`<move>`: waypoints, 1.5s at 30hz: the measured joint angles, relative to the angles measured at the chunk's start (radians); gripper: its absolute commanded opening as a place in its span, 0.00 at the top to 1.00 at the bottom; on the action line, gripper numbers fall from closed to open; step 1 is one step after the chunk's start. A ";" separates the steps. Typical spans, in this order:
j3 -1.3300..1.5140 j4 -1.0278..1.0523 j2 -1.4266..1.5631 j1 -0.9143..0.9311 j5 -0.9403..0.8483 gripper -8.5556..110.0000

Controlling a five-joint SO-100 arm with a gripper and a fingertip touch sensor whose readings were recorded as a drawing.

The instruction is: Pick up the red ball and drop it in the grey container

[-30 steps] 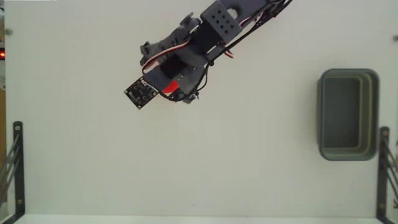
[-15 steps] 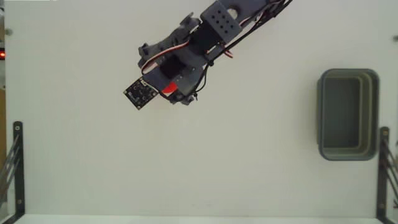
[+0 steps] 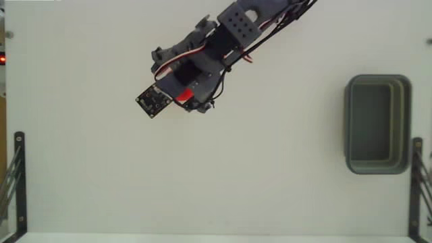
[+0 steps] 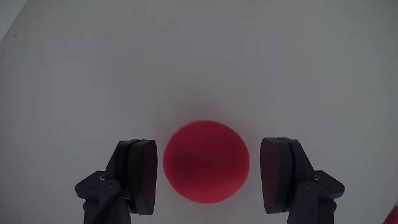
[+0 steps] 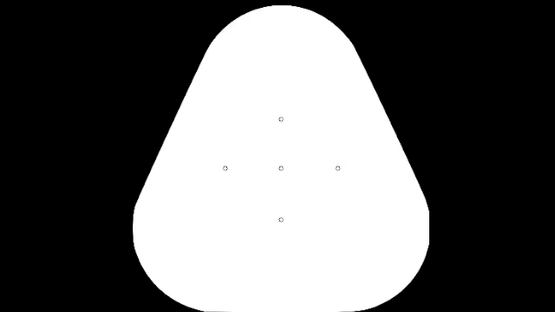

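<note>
Claw [image 4: 208,177] points down, fingers apart — straddling the red ball [image 4: 206,162] without touching it.

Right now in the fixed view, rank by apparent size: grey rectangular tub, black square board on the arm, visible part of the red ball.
1. Grey rectangular tub
2. Black square board
3. Red ball, mostly hidden by the arm

The arm [image 3: 223,47] points down, jaws parted wide.
</note>
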 measured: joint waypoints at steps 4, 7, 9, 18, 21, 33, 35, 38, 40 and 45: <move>0.029 -0.020 0.002 0.000 -0.002 0.00; 0.054 -0.044 0.002 0.000 0.000 0.00; 0.064 -0.055 0.002 0.000 0.000 0.00; 0.118 -0.110 0.002 0.000 -0.002 0.00; 0.133 -0.127 0.002 0.000 -0.002 0.00; 0.204 -0.206 0.002 0.000 0.000 0.00; 0.210 -0.222 0.002 0.000 0.002 0.00; 0.225 -0.241 -0.002 0.000 0.000 0.00; 0.239 -0.245 -0.002 0.000 0.000 0.00; 0.259 -0.284 -0.002 0.000 0.000 0.00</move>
